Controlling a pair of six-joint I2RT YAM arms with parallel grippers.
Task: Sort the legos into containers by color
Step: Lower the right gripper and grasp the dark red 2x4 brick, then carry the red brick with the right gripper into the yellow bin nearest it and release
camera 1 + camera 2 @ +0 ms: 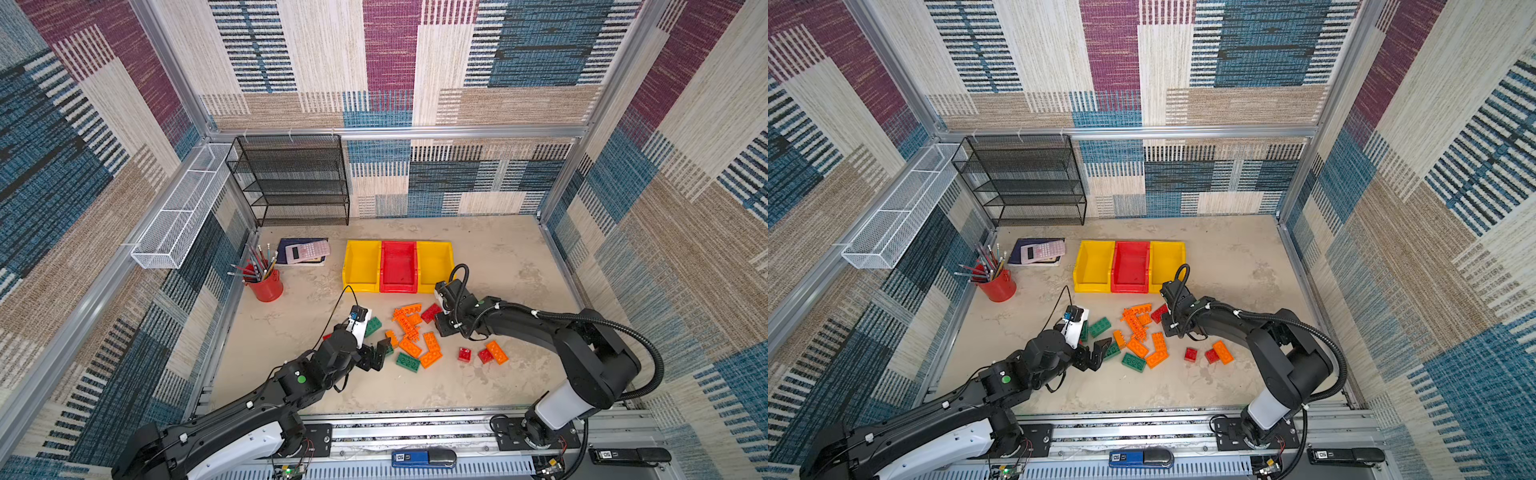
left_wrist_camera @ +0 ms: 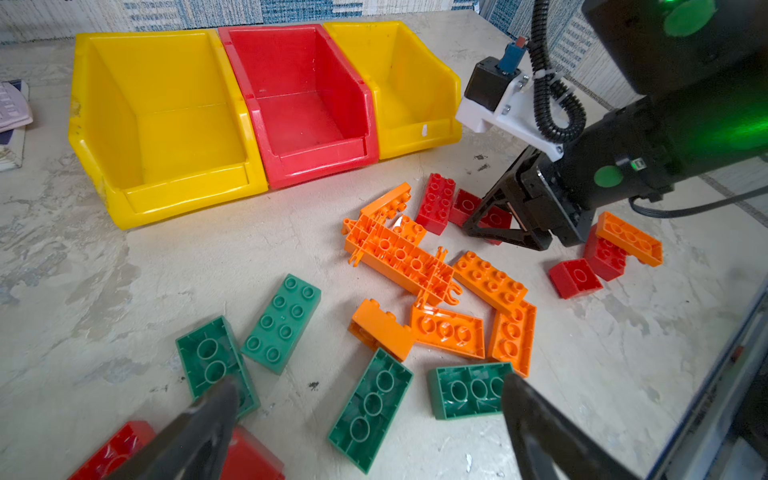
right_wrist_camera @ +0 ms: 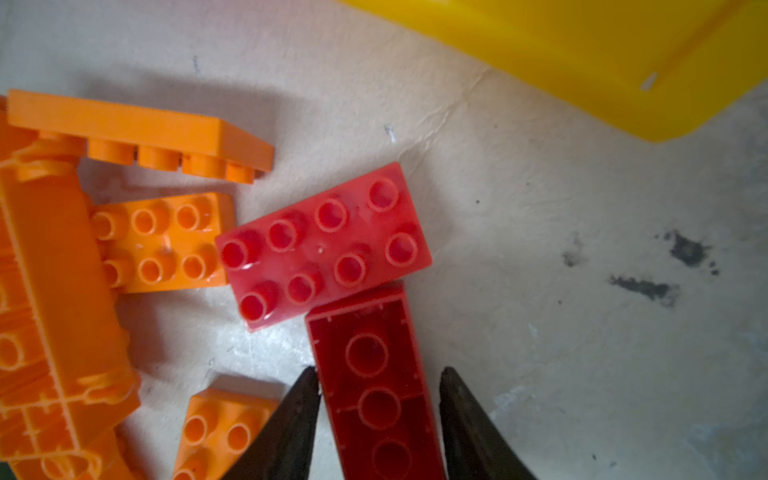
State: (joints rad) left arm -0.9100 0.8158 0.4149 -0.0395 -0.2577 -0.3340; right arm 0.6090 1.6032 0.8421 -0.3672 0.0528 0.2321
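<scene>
The legos lie loose on the table in red, orange and green, in front of three containers: a yellow bin [image 1: 360, 266], a red bin [image 1: 398, 268] and a second yellow bin [image 1: 433, 262]. My right gripper [image 3: 378, 374] straddles an upside-down red lego [image 3: 368, 332]. One finger touches it and a thin gap shows at the other. A studs-up red lego [image 3: 324, 245] lies just beyond it. My left gripper [image 2: 368, 386] hangs wide open above several green legos [image 2: 372, 409], holding nothing. In both top views the orange pile [image 1: 409, 328] sits between the two grippers.
A red pencil cup [image 1: 267, 286] and a pink calculator [image 1: 307, 250] on a notebook sit at the left. A black mesh rack [image 1: 291, 183] stands at the back and a white wire basket [image 1: 183, 208] hangs on the left wall. Two small red legos [image 1: 464, 354] lie at the right.
</scene>
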